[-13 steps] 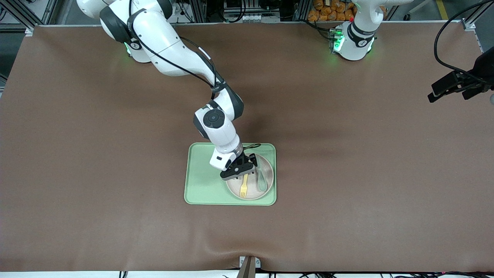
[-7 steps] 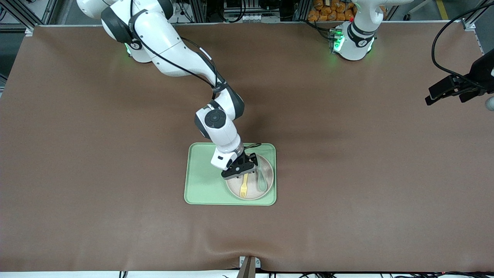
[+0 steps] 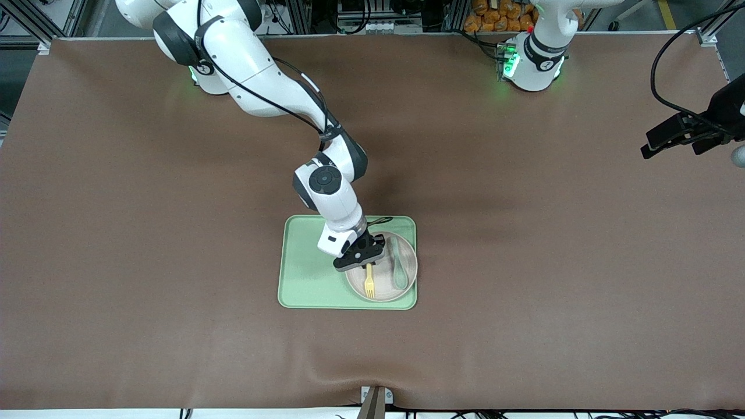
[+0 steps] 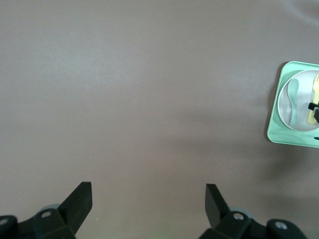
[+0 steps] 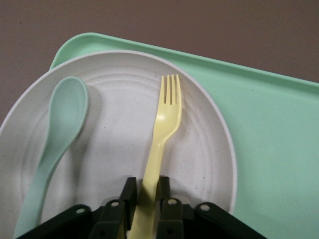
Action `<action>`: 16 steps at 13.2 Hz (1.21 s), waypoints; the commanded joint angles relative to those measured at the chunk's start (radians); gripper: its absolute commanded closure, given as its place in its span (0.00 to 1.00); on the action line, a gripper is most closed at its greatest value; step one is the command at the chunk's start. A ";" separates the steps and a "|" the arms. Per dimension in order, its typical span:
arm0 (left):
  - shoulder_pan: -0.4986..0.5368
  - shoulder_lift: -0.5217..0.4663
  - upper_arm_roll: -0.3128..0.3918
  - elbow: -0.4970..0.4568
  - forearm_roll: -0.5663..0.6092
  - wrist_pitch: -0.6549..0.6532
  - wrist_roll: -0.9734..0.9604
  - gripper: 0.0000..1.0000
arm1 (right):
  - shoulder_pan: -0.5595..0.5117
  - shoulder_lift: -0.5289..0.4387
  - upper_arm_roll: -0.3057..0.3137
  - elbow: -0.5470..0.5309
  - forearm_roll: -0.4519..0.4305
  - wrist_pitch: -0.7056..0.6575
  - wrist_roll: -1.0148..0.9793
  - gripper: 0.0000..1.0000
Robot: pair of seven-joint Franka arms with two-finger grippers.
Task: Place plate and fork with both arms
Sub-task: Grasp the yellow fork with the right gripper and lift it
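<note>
a: so, where is the small pale yellow plastic fork (image 3: 369,281)?

b: on the round cream-pink plate (image 3: 407,289), its tines pointing toward the front camera. the right gripper (image 3: 366,263) is down over the plate, and its black fingers (image 5: 128,191) are closing on the fork's handle, one on each side, as the right wrist view shows.

a: and the plate?

b: it sits on the rectangular light-green tray (image 3: 308,273), at the tray's end nearer the left arm's end of the brown surface (image 3: 524,262), its rim reaching the tray's edge there. a pale green plastic spoon (image 3: 398,269) lies on the plate beside the fork, on the side toward the left arm, bowl toward the front camera.

a: what about the left gripper (image 3: 675,135)?

b: the left arm waits. its gripper hangs over bare surface at its own end, well apart from the tray. in the left wrist view its fingers (image 4: 79,201) are spread wide with nothing between them.
</note>
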 commanded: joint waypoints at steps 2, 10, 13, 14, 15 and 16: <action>-0.005 -0.003 0.004 0.006 0.007 0.004 0.001 0.00 | 0.011 0.017 -0.009 0.016 -0.020 0.006 0.020 1.00; -0.005 -0.003 0.004 0.006 0.005 0.005 -0.002 0.00 | -0.001 -0.058 -0.009 -0.033 -0.014 -0.032 0.022 1.00; -0.005 -0.008 0.004 0.006 0.005 0.004 0.000 0.00 | 0.005 -0.109 -0.009 -0.033 -0.012 -0.117 0.103 1.00; -0.004 -0.009 0.004 0.004 0.005 0.001 0.000 0.00 | 0.007 -0.129 -0.007 -0.033 -0.012 -0.147 0.139 1.00; -0.004 -0.009 0.004 0.003 0.005 0.001 0.000 0.00 | 0.005 -0.152 -0.007 -0.033 -0.012 -0.189 0.172 1.00; -0.004 -0.009 0.004 0.003 0.005 0.001 0.000 0.00 | -0.004 -0.176 -0.007 -0.034 -0.012 -0.232 0.198 1.00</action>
